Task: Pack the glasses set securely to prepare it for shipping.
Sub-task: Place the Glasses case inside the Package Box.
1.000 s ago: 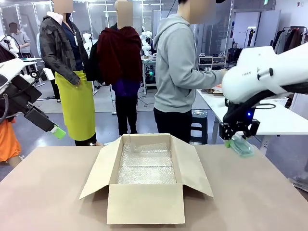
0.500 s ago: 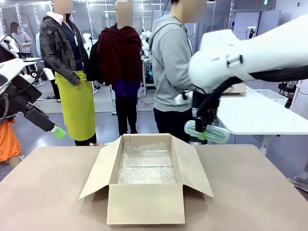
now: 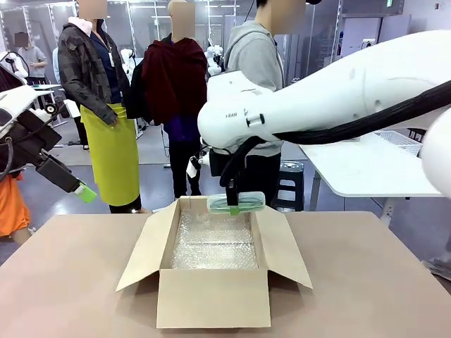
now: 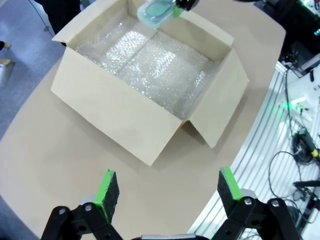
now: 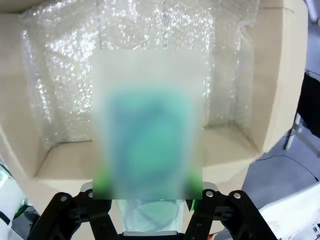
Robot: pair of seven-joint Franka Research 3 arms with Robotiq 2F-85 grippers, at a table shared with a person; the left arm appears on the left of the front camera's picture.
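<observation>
The mint-green case (image 3: 250,203) is a small oblong with rounded ends. It is semi-clear, so a darker shape shows through its shell. My right jaws are closed on it across its short side and hold it roughly level. It hangs over the far end of the cardboard box (image 3: 211,299).

The box stands in the middle of the tabletop (image 3: 366,282) with all four flaps folded outward. Bubble wrap (image 3: 213,243) covers its floor and runs up the inner walls.

My left jaws are spread wide and hold nothing. In the front view they sit off to the left, above and beyond the tabletop's edge, with one green pad (image 3: 86,193) catching the light.

The left wrist view looks down on the box (image 4: 115,107) cornerwise from high up. Its own pads (image 4: 107,192) stand well apart over bare tabletop (image 4: 60,165). The case (image 4: 155,11) shows at the top edge, above the bubble wrap (image 4: 150,65) at the box's far end.

The right wrist view looks straight down past the case (image 5: 147,140), which is so close it blurs into a pale green patch. Behind it are the bubble wrap (image 5: 65,75) and the box walls (image 5: 280,75). This puts the case over the box's opening, which the front view alone leaves unclear. I cannot tell from any view how high above the wrap it hangs.
</observation>
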